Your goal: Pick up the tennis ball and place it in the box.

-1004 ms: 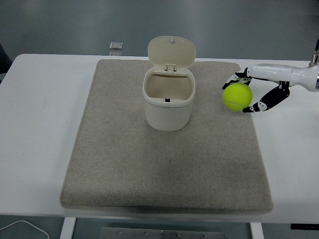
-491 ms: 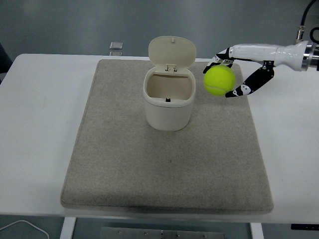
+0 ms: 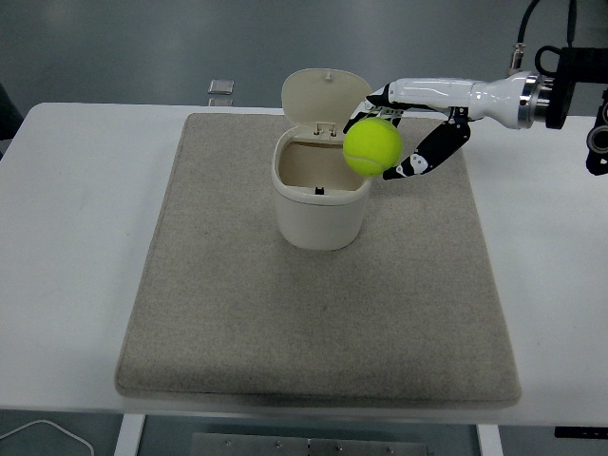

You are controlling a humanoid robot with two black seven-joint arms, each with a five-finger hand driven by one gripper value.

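Presently the tennis ball (image 3: pixel 372 147) is pinched in the right hand (image 3: pixel 404 133), with the thumb beneath and to the right of it and the other fingers curled over its top from behind. It is held in the air at the right rim of the box (image 3: pixel 320 190), overlapping that rim in the head view, so it cannot be told whether it is wholly over the opening or still partly outside it. The box is a cream bin standing upright on the far half of the grey mat (image 3: pixel 317 261), with its hinged lid (image 3: pixel 326 100) raised behind the opening. The left hand is not seen.

The carry is judged nearly done; only the last stretch over the opening and the release remain. If the ball were let go from where it is now, the rim could be struck and the ball bounced off onto the mat to the right of the box. The box looks light, so it could be shoved or tipped by the thumb or knuckles if the hand were lowered too close. The lid could be knocked shut by the fingers.
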